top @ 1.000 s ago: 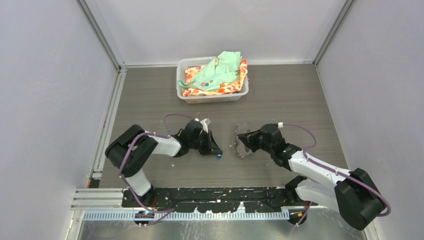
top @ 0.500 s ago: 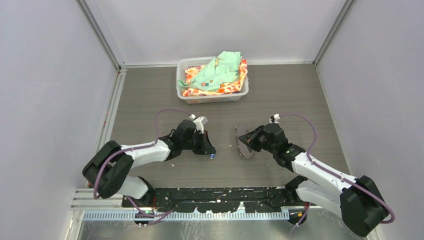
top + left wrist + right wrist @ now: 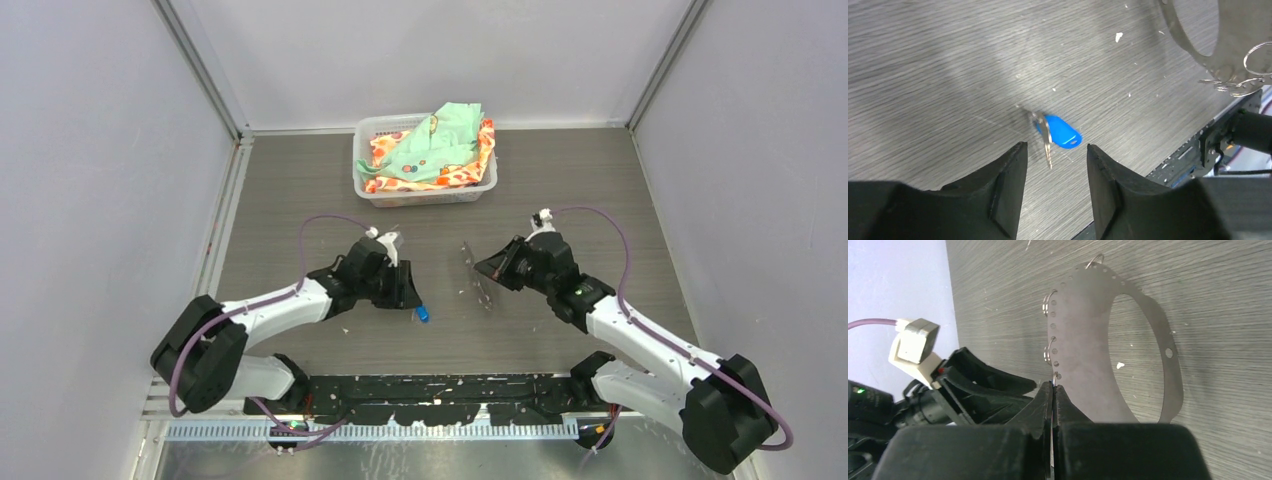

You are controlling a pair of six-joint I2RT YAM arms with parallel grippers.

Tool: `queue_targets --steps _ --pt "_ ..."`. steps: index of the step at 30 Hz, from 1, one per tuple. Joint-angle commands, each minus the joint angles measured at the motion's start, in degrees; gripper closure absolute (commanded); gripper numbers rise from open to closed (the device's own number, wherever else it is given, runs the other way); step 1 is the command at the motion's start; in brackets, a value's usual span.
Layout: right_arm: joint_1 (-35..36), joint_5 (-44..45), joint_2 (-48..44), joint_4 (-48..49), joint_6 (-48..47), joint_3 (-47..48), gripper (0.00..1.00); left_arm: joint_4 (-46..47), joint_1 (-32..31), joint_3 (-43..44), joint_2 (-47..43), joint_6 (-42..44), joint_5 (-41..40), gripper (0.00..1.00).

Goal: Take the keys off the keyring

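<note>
Just beyond L gripper (image 3: 1055, 147), half-open + empty, keys (image 3: 1060, 132) fall to table (image 3: 923, 75); R gripper (image 3: 1053, 387) pinches keyring (image 3: 1088, 325).

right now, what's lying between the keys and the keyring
Between the keys and the keyring, only bare table with white flecks; left wrist view shows it.

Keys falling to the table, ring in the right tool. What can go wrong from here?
1. The right tool pinches the keyring only at its thin rim, with the plate tilted on edge; it may twist or slip out.
2. The keys are falling to the table just ahead of the open left tool; a careless move down or forward might knock them away or snag them.
</note>
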Motion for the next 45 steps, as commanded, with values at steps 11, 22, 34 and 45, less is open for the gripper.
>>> queue_targets --steps 11,22,34,45 --pt "-4.78 10.76 -2.57 -15.69 -5.53 4.62 0.99 -13.27 3.80 3.41 -12.07 1.78 -12.34 0.28" --pt "-8.50 13.56 -4.79 -22.70 -5.54 5.71 0.48 -15.27 3.93 5.95 -12.91 3.15 -10.01 0.05" --pt "-8.56 21.74 -9.75 -25.66 -7.86 14.36 0.08 -25.08 3.94 17.94 -9.65 4.89 -10.46 0.00" --pt "-8.56 25.95 -10.25 -24.22 -10.94 23.70 0.01 -33.37 3.99 31.32 -7.94 5.43 -18.78 0.00"
